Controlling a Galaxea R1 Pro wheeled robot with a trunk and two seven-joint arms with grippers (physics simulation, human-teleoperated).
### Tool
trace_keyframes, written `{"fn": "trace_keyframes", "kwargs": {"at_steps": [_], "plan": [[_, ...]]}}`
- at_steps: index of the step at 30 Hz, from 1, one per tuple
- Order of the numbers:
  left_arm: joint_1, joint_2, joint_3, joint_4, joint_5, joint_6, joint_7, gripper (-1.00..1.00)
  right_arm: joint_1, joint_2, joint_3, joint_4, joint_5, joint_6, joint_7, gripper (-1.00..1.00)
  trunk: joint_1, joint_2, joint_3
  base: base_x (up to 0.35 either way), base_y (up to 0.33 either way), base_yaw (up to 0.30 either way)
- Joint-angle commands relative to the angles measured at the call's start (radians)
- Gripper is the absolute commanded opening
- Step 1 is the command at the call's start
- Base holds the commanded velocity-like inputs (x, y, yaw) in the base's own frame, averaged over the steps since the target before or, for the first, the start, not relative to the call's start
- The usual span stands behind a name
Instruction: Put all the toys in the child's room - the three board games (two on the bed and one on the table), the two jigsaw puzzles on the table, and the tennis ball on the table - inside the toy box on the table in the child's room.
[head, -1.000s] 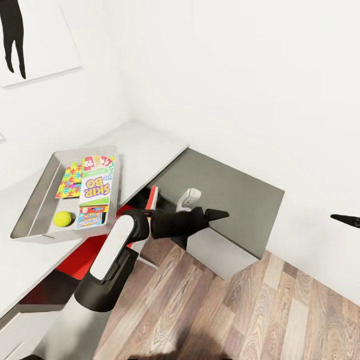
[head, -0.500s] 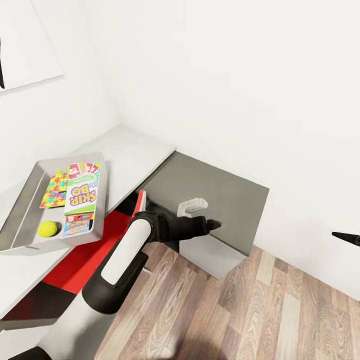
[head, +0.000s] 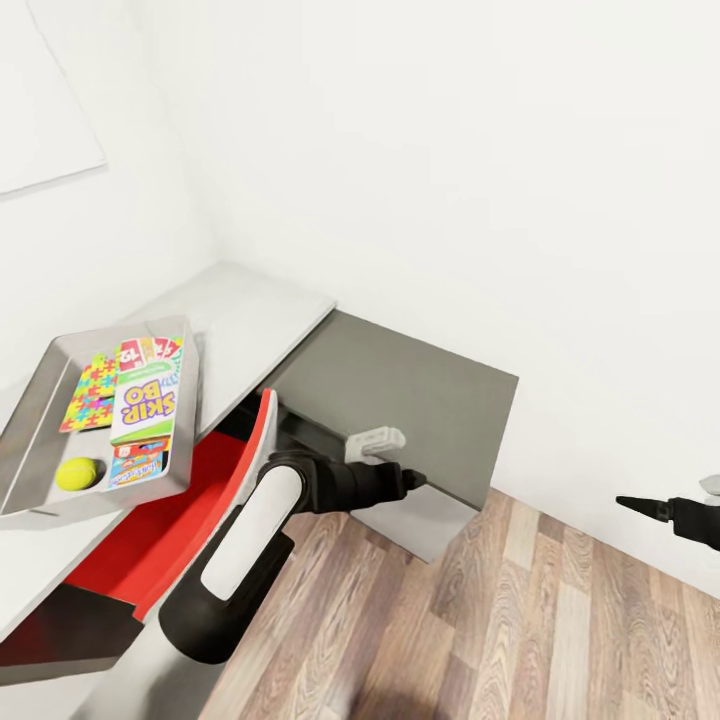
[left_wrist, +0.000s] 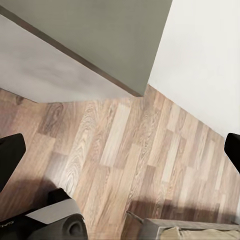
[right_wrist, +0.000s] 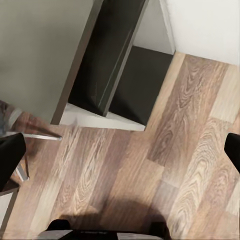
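Your toy box (head: 30, 400) sits on the pale part of the table (head: 250, 310), at the head view's left, and it already holds a good share of the load: a board game (head: 146, 402) lying flat with its big lettering up, a jigsaw puzzle (head: 88, 392) beside it, and the tennis ball (head: 77, 473) in the near corner. Another colourful flat box (head: 137, 467) lies next to the ball, but you cannot tell from here whether it is a game or a puzzle. By my count at least one toy is still missing from the box.

Your left gripper (head: 408, 479) hangs low beside the dark part of the table; the left wrist view shows its fingers spread wide over the wood floor (left_wrist: 120, 150), with nothing between them. Your right gripper (head: 640, 506) reaches in from the right, also wide open and empty.

A red chair (head: 170, 510) stands tucked under the table, close to your left arm, and a small white fitting (head: 374, 441) sits on the dark top's near edge
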Motion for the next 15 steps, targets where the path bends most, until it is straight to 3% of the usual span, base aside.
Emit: {"fn": "trace_keyframes", "kwargs": {"at_steps": [1,5,15], "plan": [[-0.001,0.000,0.000,-0.001,0.009,0.002,0.011,1.00,-0.001,0.000,0.000,0.000,0.011,0.004,0.010,1.00,0.000,-0.001,0.000,0.000,0.000,-0.108],[0.007,0.001,0.006,-0.002,0.009,0.002,0.011,1.00,-0.002,0.008,0.043,0.000,0.031,0.004,0.011,1.00,0.000,-0.001,0.007,0.000,0.000,-0.107],[0.017,0.006,0.052,0.004,0.008,0.002,-0.007,1.00,-0.004,0.014,0.075,0.000,0.042,0.004,0.009,1.00,0.000,-0.001,0.022,0.000,0.000,-0.104]]}}
